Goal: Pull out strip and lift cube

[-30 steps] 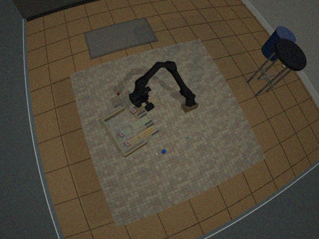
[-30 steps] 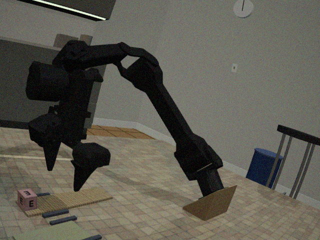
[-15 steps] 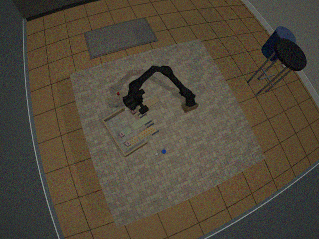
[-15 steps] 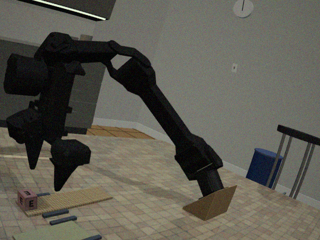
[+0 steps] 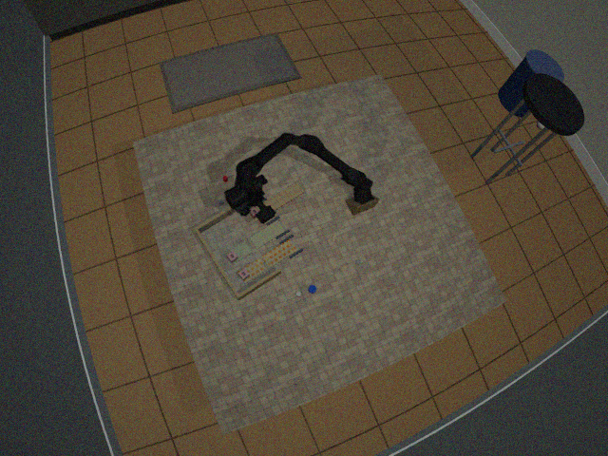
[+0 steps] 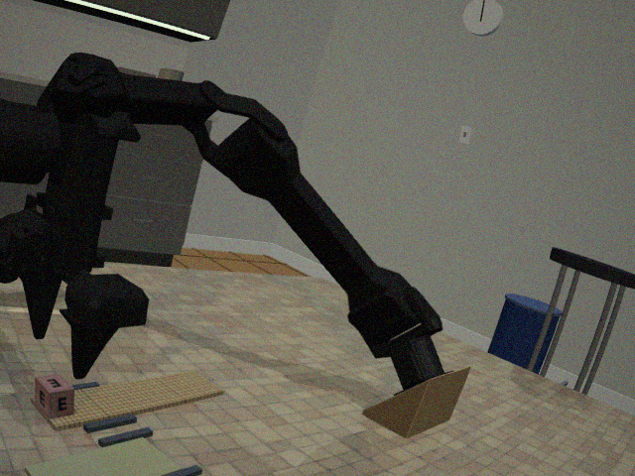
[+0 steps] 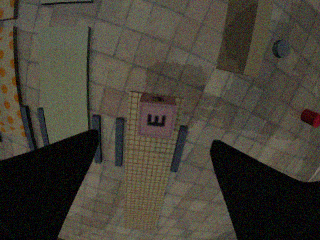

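The cube marked E (image 5: 254, 211) (image 6: 54, 397) (image 7: 157, 118) is carried on the far end of the gridded strip (image 5: 285, 195) (image 6: 138, 397) (image 7: 143, 185), below and between the open jaws, untouched. The plain green strip (image 5: 267, 234) (image 6: 104, 461) (image 7: 63, 85) is seen beyond the left-hand fingertip in the wrist view.

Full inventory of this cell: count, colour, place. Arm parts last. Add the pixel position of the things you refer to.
labelled cubes: 3, pink; one on the grid strip (image 5: 290, 196) (image 6: 148, 395) (image 7: 145, 185), two in the tray (image 5: 216, 262)
grid strip: 1, tan, under the jaws
green strip: 1 in two pieces, pale green, mid-tray
dotted strip: 1, orange on pale, beside the green one
guide bars: several, dark blue, flanking strips
red piece (image 5: 225, 179) (image 7: 310, 118): 1, outside the tray
blue piece (image 5: 312, 289): 1, outside the tray
stool (image 5: 554, 104) (image 6: 589, 266): 1, black seat
bin (image 5: 510, 90) (image 6: 520, 327): 1, blue, by the stool
arm: 1, black
jaws: 1 pair, black, open
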`<control>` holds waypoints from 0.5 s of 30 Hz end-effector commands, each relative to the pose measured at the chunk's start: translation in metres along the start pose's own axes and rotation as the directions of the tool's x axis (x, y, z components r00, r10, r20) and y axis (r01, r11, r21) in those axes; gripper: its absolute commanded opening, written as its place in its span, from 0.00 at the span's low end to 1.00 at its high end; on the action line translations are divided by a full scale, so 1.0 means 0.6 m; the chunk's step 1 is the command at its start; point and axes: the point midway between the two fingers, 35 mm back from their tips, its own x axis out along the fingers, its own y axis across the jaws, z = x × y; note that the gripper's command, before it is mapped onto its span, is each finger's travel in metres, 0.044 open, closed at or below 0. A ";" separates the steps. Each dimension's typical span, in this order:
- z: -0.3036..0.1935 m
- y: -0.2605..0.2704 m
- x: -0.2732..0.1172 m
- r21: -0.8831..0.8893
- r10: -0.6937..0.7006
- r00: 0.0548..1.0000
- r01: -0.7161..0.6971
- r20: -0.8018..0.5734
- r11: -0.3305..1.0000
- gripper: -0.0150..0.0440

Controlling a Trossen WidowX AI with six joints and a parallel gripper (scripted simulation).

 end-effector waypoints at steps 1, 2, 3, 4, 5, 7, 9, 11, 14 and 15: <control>0.006 0.000 0.008 0.006 0.003 1.000 -0.003 0.002 1.000 0.73; 0.006 0.000 0.011 0.006 0.003 1.000 -0.003 0.002 1.000 0.69; 0.006 0.000 0.013 0.006 0.003 1.000 -0.003 0.002 1.000 0.68; 0.007 0.000 0.016 0.006 0.003 1.000 -0.003 0.002 1.000 0.68; 0.007 0.000 0.019 0.006 0.003 1.000 -0.003 0.002 1.000 0.68; 0.007 0.000 0.024 0.006 0.003 1.000 -0.003 0.002 1.000 0.68; 0.007 0.000 0.030 0.006 0.003 1.000 -0.003 0.002 1.000 0.68; 0.007 0.000 0.035 0.006 0.003 1.000 -0.003 0.002 1.000 0.68; 0.007 0.000 0.043 0.006 0.003 1.000 -0.003 0.002 1.000 0.68; 0.007 0.000 0.046 0.006 0.003 1.000 -0.003 0.002 1.000 0.68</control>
